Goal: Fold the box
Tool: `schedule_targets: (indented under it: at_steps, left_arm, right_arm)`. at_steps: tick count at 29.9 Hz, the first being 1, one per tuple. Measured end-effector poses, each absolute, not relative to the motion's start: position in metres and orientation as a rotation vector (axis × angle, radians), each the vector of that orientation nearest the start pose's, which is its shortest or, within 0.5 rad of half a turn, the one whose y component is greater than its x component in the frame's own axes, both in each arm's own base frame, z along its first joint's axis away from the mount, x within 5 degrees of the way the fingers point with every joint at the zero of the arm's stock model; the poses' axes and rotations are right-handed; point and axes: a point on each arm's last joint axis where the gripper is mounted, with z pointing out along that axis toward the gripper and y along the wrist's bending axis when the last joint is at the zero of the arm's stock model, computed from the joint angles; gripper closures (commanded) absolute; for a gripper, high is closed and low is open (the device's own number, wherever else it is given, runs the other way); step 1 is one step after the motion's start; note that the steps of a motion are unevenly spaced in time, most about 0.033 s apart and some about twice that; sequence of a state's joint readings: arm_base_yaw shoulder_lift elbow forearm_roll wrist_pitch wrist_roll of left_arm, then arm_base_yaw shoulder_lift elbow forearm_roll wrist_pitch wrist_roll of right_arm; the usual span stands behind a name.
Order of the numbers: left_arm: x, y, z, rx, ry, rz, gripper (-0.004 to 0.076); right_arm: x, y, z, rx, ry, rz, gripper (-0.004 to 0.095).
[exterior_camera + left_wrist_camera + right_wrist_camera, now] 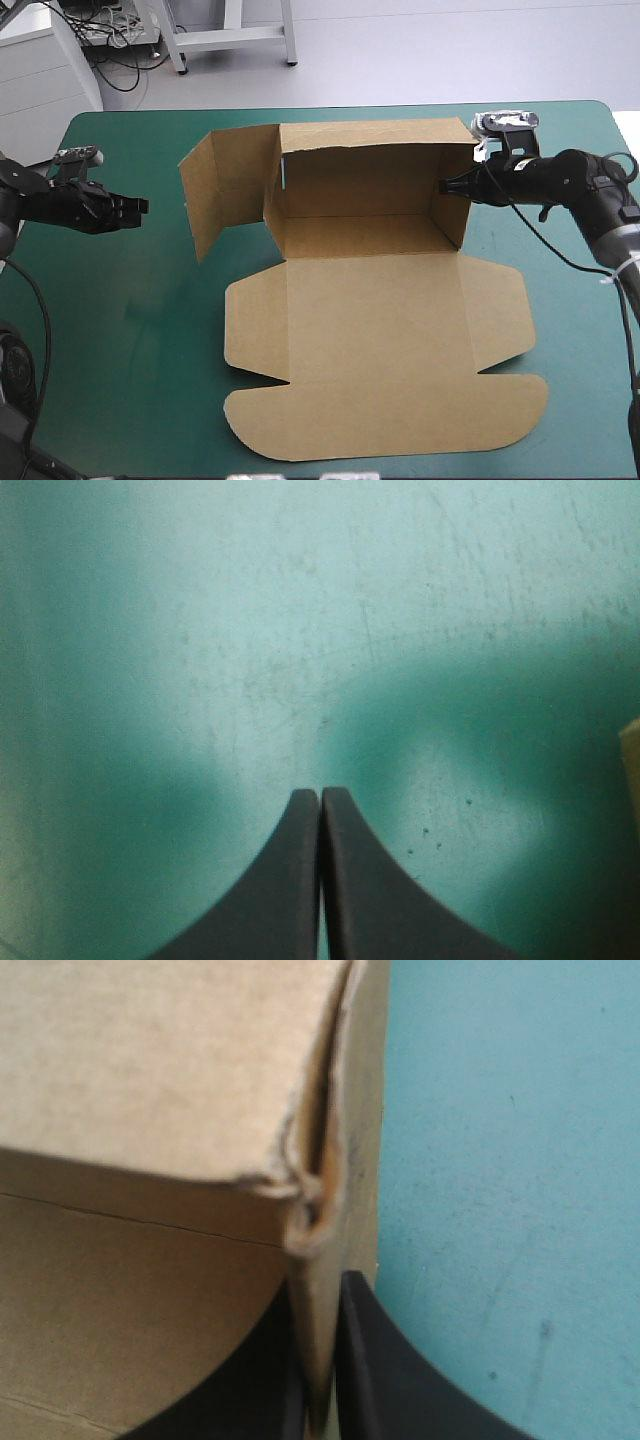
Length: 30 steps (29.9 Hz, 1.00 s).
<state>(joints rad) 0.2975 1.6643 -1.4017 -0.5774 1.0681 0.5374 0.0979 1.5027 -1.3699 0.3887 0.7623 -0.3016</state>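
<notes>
High view: the brown cardboard box [375,330], a cut sheet partly raised into a tray, lies at the middle of the table's teal-green cover [120,330]. Its far wall and its right wall stand upright and meet at the box's far right corner. On the box's left side a panel stands raised and swings outward from the tray. The tray's floor shows as plain board. The lid panel lies flat on the near side of the tray, with a rounded flap on each side and a long tuck flap nearest the table's front edge.

The right gripper [447,186] is at the box's right wall, near the top of it. In the right wrist view the board [150,1060] runs between its two black fingers [322,1300], which are clamped on the wall with one finger inside the tray and one outside, over the cover [500,1160].

The left gripper [143,204] is well apart from the box, to the left of the outswung panel and pointing toward it. In the left wrist view its fingers [320,792] are pressed together, holding nothing, with scuffed cover [250,630] ahead and a sliver of board [632,750] at the side.

A broad stretch of cover lies left of the box; the tuck flap sits close to the table's front edge.
</notes>
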Motion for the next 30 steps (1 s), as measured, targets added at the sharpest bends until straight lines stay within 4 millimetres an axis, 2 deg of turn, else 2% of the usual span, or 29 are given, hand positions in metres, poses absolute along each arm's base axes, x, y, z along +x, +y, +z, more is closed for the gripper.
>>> schedule_targets:
  at_steps: [4,8,15,22,25,30]
  left_arm:
    - [0.345,0.06,0.305,0.046,2.585,-0.496,0.0756]
    - [0.345,0.06,0.305,0.033,2.575,-0.505,0.0756]
    - [0.346,0.059,0.305,0.001,2.566,-0.531,0.0756]
    - [0.346,0.059,0.306,-0.009,2.563,-0.535,0.0756]
    - [0.346,0.059,0.306,-0.011,2.562,-0.535,0.0756]
    - [0.346,0.059,0.306,-0.012,2.561,-0.537,0.0756]
  right_arm:
    - [0.325,0.055,0.38,-0.223,2.373,0.361,0.0908]
    - [0.316,0.056,0.386,-0.2,2.47,0.394,0.0908]
    - [0.306,0.052,0.371,-0.219,2.689,0.358,0.0908]
    - [0.31,0.05,0.36,-0.194,2.709,0.323,0.0908]
    - [0.313,0.051,0.354,-0.191,2.725,0.328,0.0908]
    - [0.33,0.053,0.331,-0.177,2.796,0.343,0.0908]
